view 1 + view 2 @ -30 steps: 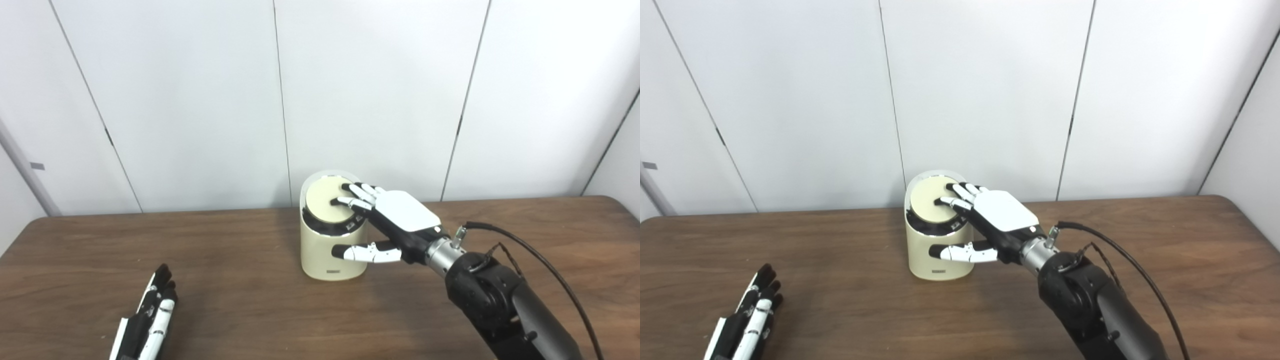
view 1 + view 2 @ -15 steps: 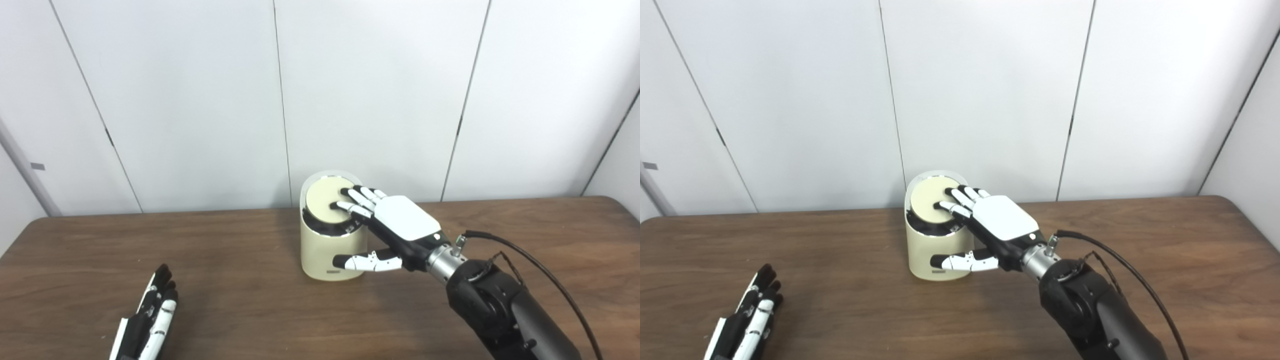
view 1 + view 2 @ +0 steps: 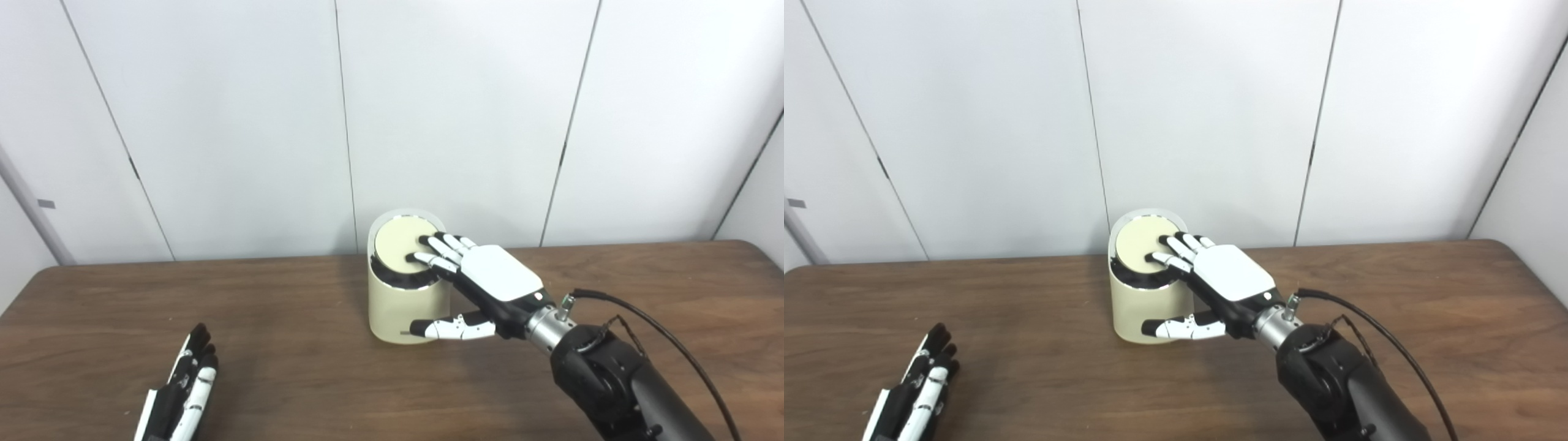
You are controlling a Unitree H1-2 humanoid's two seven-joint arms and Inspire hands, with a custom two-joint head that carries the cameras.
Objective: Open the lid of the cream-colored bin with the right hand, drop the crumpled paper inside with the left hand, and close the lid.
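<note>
Right hand [image 3: 490,278] lower on bin [image 3: 401,306] lid [image 3: 401,244], front label unreadable

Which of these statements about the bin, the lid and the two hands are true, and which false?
1. The right hand has its fingers on the lid. True.
2. The left hand holds crumpled paper. False: it holds nothing, and no paper is in view.
3. The bin lies on its side. False: it stands upright on the table.
4. The right thumb lies across the bin's front. True.
5. The left hand touches the bin. False: it is well apart from it.
</note>
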